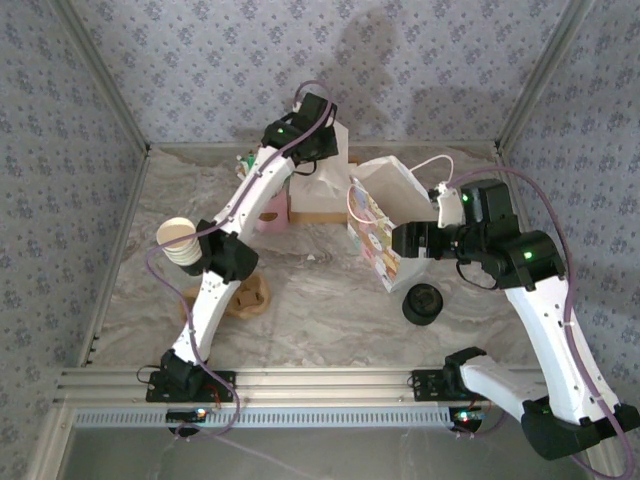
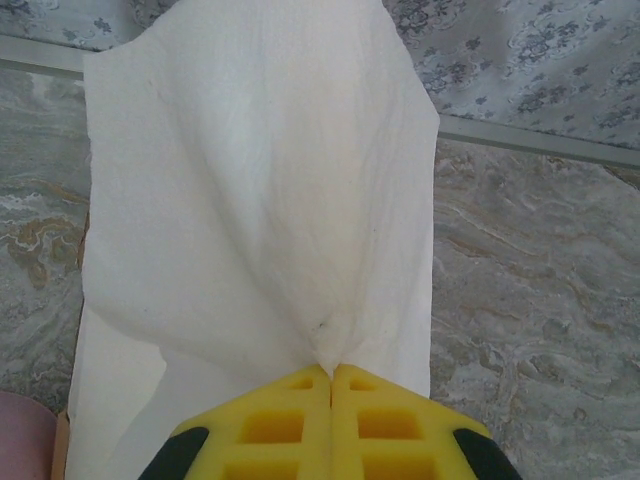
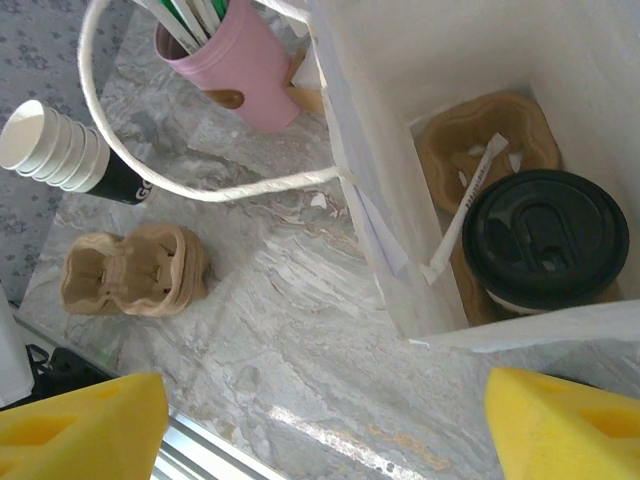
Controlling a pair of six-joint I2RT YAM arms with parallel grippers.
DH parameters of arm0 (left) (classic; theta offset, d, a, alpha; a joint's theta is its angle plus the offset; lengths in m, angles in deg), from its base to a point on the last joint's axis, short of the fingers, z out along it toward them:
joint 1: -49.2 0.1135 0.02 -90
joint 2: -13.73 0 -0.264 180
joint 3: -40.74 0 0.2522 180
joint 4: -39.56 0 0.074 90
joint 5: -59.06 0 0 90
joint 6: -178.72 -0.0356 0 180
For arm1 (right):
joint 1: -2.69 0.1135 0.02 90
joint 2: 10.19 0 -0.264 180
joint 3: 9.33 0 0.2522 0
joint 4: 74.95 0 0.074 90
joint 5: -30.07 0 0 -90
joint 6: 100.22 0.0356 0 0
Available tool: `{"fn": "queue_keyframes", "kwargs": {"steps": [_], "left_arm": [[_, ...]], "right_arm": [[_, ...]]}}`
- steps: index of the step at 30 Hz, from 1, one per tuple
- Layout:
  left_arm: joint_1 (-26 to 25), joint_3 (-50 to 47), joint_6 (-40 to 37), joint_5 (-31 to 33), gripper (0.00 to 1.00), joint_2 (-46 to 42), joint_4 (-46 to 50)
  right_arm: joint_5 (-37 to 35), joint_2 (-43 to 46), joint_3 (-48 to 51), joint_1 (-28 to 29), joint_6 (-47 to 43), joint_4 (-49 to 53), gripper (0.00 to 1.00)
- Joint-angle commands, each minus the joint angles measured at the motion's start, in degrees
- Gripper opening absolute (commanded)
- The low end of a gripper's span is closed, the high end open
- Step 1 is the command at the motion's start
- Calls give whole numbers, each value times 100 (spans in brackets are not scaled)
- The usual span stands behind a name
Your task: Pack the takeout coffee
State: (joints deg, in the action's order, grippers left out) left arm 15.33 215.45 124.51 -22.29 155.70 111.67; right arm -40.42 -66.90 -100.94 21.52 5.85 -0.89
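Left gripper (image 2: 332, 378): fingers together, clamped on white tissue (image 2: 260, 180) near the back wall. Right gripper (image 3: 325, 425): fingers spread wide by the open bag (image 3: 360, 130) edge; takeout coffee (image 3: 545, 240) sits inside.

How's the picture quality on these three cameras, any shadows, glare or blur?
Top external: soft even light, a faint arm shadow on the back wall. Left wrist: the white tissue is bright, folds faint. Right wrist: yellow fingers of the right hand look soft-edged up close; the takeout coffee is sharp.

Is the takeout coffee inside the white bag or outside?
Inside: the takeout coffee sits in a cardboard carrier between walls of the white bag.
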Motion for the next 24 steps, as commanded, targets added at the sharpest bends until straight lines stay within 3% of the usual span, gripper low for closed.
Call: {"fn": "queue_keyframes", "kwargs": {"steps": [1, 13, 24], "left_arm": [[-19, 196, -209, -227, 0, -332, 135], [30, 289, -740, -1075, 0, -1319, 656], [106, 86, -1323, -2024, 0, -2533, 1637]], "right_arm": [[244, 77, -246, -38, 66, -274, 85], [580, -203, -682, 104, -64, -1671, 83], [136, -726, -1155, 714, -573, -2558, 80]]}}
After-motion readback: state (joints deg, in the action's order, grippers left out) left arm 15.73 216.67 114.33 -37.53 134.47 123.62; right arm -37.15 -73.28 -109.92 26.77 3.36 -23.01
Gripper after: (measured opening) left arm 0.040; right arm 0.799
